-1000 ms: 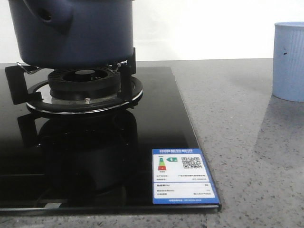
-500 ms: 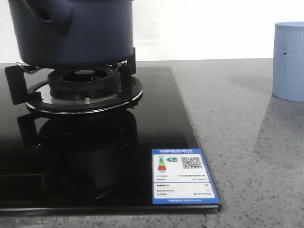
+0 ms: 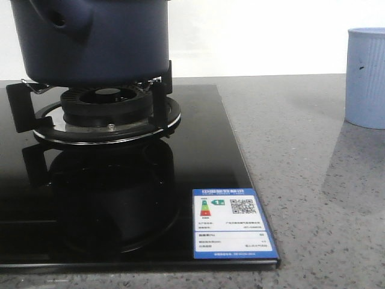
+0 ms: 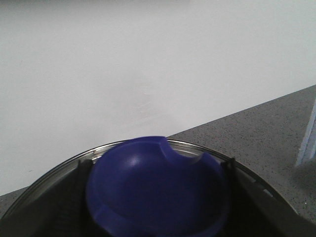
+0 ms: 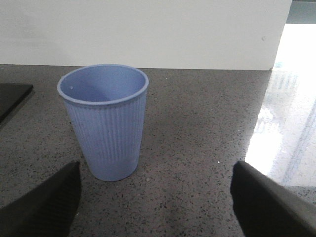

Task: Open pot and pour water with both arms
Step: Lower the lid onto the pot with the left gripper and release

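The dark navy pot [image 3: 90, 42] sits on the gas burner [image 3: 108, 105] at the far left of the front view; its top is cut off there. In the left wrist view my left gripper [image 4: 155, 197] has its dark fingers [image 4: 79, 192] pressed against both sides of the blue knob [image 4: 153, 187] of the pot's glass lid [image 4: 256, 185], which has a metal rim. My right gripper [image 5: 155, 207] is open and empty, low over the counter. The pale blue ribbed cup [image 5: 104, 121] stands upright and empty just ahead of it. Neither gripper shows in the front view.
The black glass hob [image 3: 198, 150] with a blue-and-white label [image 3: 231, 223] covers the left half of the grey speckled counter [image 3: 301, 150]. The cup [image 3: 366, 78] stands at the right edge. A white wall runs behind.
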